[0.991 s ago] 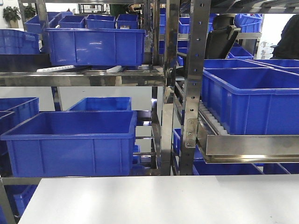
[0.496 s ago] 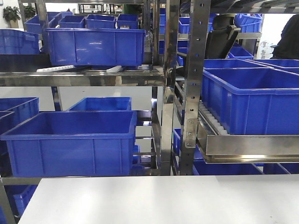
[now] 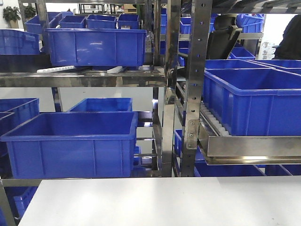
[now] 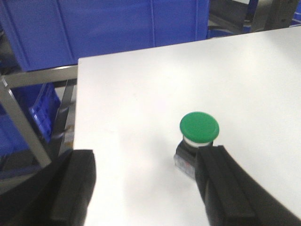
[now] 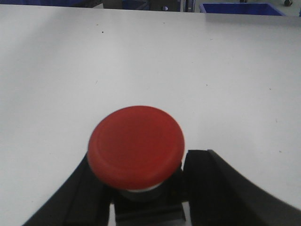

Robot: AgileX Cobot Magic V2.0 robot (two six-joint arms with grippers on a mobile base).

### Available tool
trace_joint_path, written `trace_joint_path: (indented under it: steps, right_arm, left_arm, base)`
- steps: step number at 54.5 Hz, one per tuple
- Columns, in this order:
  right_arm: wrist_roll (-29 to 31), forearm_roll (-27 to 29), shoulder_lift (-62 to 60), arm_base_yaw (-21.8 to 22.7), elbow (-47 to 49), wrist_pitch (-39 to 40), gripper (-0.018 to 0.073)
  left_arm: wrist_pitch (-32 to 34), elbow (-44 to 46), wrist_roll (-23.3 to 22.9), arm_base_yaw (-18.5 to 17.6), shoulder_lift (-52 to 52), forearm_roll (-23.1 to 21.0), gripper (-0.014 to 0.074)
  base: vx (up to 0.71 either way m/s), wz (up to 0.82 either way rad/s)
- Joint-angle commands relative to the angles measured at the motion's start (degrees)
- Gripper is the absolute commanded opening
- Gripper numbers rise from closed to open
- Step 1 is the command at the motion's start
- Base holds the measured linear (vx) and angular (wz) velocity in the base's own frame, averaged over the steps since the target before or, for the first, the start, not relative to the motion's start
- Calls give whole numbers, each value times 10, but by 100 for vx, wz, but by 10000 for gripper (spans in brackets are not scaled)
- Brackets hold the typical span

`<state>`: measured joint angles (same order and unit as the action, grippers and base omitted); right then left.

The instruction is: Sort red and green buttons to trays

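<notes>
The front view looks level toward 12 o'clock, with the white table (image 3: 160,202) at 6 o'clock in its frame and racks of blue crates (image 3: 70,141) close behind. The left wrist view tilts down from behind the left gripper (image 4: 146,155), fairly near the green button (image 4: 199,126), with crates at 12 o'clock. The right wrist view sits low, very near the red button (image 5: 136,146) at 6 o'clock. All three show the white table.

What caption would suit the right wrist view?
Black right gripper clasping a round red-capped push-button over a plain white tabletop.
</notes>
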<state>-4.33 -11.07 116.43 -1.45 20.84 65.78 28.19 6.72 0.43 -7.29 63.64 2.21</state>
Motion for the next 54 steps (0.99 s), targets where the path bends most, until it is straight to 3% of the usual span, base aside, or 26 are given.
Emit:
trace_joint_path:
  steps: [1,10,22,29,54]
  right_arm:
    - [3,-3,-20,3,4,106,-10]
    - [3,-3,-20,3,4,106,-10]
    - [4,1,-20,3,4,107,-10]
    - [4,1,-20,3,4,106,-10]
    - [4,1,-20,3,4,107,-10]
  left_arm:
    - [178,13,-4,0,76,17,556]
    - [235,13,-30,0,213,30,556]
    - [403,13,-60,0,334,132,556]
    - [450,13,-57,0,378,140,556]
    - [439,104,-57,0,451,140,556]
  base:
    - [0,0]
    - [0,0]
    - [0,0]
    - [0,0]
    - [0,0]
